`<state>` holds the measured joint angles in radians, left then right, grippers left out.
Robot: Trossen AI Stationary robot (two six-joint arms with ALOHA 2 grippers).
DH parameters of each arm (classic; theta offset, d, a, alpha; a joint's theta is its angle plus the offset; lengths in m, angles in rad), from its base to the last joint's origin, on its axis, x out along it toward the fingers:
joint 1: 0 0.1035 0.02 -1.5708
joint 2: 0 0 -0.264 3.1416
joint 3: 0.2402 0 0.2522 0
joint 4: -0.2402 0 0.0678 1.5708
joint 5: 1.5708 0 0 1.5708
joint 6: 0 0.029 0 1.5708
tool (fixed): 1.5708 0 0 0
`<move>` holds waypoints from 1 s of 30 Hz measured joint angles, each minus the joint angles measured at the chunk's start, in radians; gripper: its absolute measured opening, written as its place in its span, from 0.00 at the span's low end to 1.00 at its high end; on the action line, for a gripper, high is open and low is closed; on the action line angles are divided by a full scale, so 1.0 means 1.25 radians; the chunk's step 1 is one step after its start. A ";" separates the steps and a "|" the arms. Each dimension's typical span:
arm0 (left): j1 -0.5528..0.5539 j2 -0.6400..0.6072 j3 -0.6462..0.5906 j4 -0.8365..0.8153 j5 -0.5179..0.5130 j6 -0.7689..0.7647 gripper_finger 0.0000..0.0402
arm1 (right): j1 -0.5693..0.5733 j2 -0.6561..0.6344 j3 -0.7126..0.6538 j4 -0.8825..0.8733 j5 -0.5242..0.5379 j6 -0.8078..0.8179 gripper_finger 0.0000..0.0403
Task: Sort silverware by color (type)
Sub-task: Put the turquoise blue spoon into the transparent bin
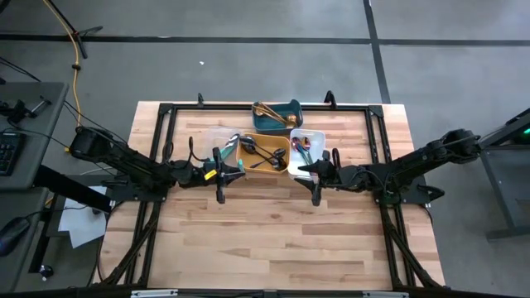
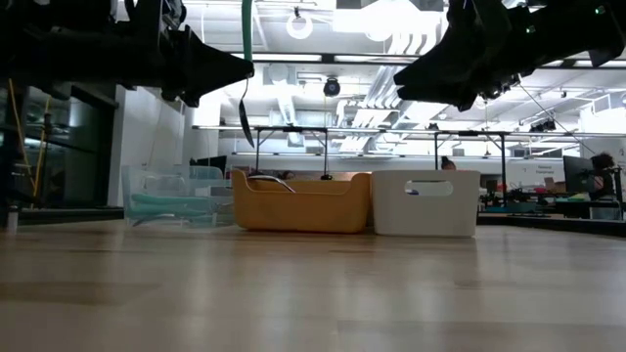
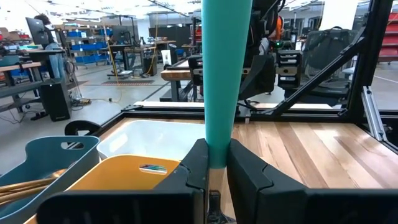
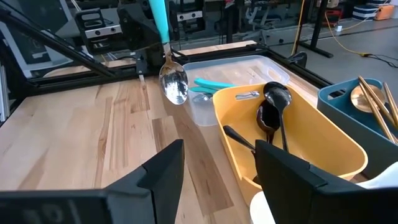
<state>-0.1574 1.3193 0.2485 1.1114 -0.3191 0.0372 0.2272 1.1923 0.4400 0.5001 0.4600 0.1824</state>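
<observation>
My left gripper (image 1: 238, 170) (image 3: 217, 163) is shut on a teal-handled silver spoon (image 4: 168, 56) in the air by the near side of the clear tray (image 1: 214, 142), which holds teal utensils (image 4: 214, 84). The yellow tray (image 1: 267, 165) holds black spoons (image 4: 272, 109). Gold pieces (image 1: 269, 112) lie in the blue-green tray (image 1: 290, 106). The white tray (image 1: 310, 136) holds iridescent pieces (image 1: 298, 149). My right gripper (image 1: 300, 170) (image 4: 217, 168) is open and hangs above the table, near the white tray's near side. My left gripper pinches the spoon's teal handle at its narrow lower end (image 3: 217, 149), just above the silver neck, between its two fingers (image 3: 198, 163). The fingers reach in about level from the table's left and lie across the handle. The spoon is lifted clear and upright, bowl (image 2: 243, 122) hanging down.
The four trays stand close together at the table's far middle, inside a black frame (image 1: 166, 112) that runs round the tabletop. Bare wood (image 1: 273, 240) stretches over the near half. Both arms lie low across the table from its left and right sides.
</observation>
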 joint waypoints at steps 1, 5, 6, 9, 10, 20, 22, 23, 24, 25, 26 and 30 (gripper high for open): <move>0.000 0.000 0.000 0.000 0.000 0.000 0.06 | 0.000 0.000 0.000 0.000 0.000 0.000 0.47; 0.000 0.000 0.000 0.000 0.000 0.000 0.06 | 0.000 0.000 0.000 0.003 0.000 0.000 0.47; 0.000 0.000 0.000 0.000 0.001 0.000 0.06 | 0.000 0.000 0.000 0.006 0.000 0.000 0.47; 0.000 0.000 0.000 0.000 0.014 0.000 0.06 | 0.000 0.000 0.000 0.012 0.000 -0.004 0.47; 0.000 0.000 0.000 0.000 0.019 0.000 0.06 | 0.000 0.000 0.000 0.013 0.000 -0.004 0.47; 0.000 0.000 0.000 0.000 0.018 -0.009 0.06 | 0.002 0.000 0.000 0.036 -0.016 -0.003 0.47; 0.000 0.000 0.000 0.001 0.018 -0.008 0.06 | 0.005 0.000 0.000 0.043 -0.024 -0.005 0.47; 0.000 0.000 0.000 0.001 0.018 -0.008 0.06 | 0.007 0.000 0.000 0.044 -0.027 -0.006 0.47; 0.000 0.000 0.000 0.001 0.018 -0.008 0.06 | 0.008 0.000 0.000 0.044 -0.028 -0.006 0.47; 0.000 0.000 0.000 0.001 0.018 -0.008 0.06 | 0.009 0.000 0.000 0.044 -0.028 -0.006 0.47; 0.000 0.000 0.000 0.001 0.018 -0.008 0.06 | 0.009 0.000 0.000 0.044 -0.028 -0.006 0.47; 0.000 0.000 0.000 0.001 0.018 -0.006 0.06 | 0.008 0.000 0.000 0.044 -0.028 -0.008 0.47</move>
<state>-0.1574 1.3193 0.2485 1.1122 -0.2966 0.0297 0.2375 1.1923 0.4400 0.5545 0.4255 0.1720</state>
